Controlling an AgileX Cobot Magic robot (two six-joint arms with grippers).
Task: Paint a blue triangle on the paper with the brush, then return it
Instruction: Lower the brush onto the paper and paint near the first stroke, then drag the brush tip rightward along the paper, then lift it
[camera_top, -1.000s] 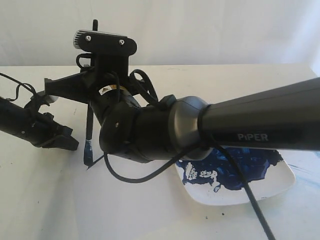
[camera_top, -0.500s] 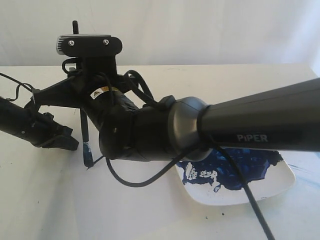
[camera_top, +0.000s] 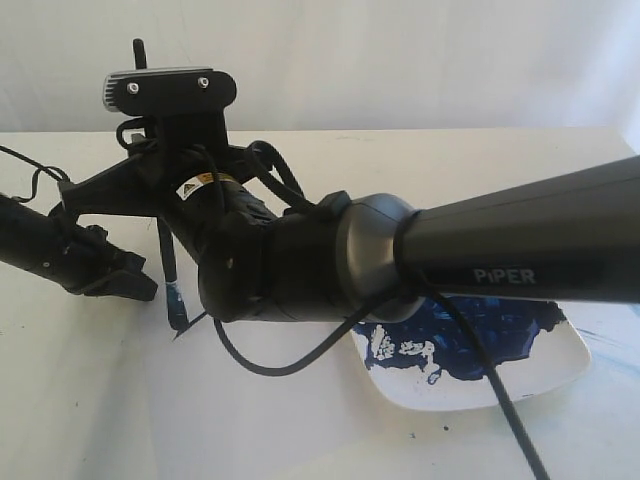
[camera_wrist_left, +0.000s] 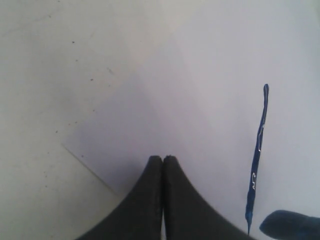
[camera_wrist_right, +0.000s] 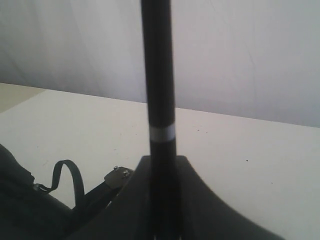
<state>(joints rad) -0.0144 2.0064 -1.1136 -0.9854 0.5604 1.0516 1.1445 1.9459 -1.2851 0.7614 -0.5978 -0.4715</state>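
Note:
The brush (camera_top: 165, 262) stands almost upright, its blue-stained tip (camera_top: 178, 318) low over the paper. My right gripper (camera_top: 160, 195) is shut on the black handle (camera_wrist_right: 159, 90), just under its silver band. My left gripper (camera_wrist_left: 162, 159) is shut with nothing in it, its tips down on the paper (camera_wrist_left: 210, 100) near a corner. It also shows at the exterior view's left (camera_top: 115, 278). One thin dark-blue stroke (camera_wrist_left: 258, 155) lies on the sheet, with the blurred tip (camera_wrist_left: 289, 225) beside its end. No whole blue triangle is in view.
A white plate (camera_top: 560, 372) with a big dark-blue paint blotch (camera_top: 480, 335) sits to the right, partly behind the right arm (camera_top: 500, 250). A thin black cable (camera_top: 500, 395) hangs across it. The cream tabletop (camera_wrist_left: 35, 100) borders the paper.
The right wrist and the top of the brush handle have swung to the left. The brush tip has stayed at about the same spot. The left gripper has not moved.

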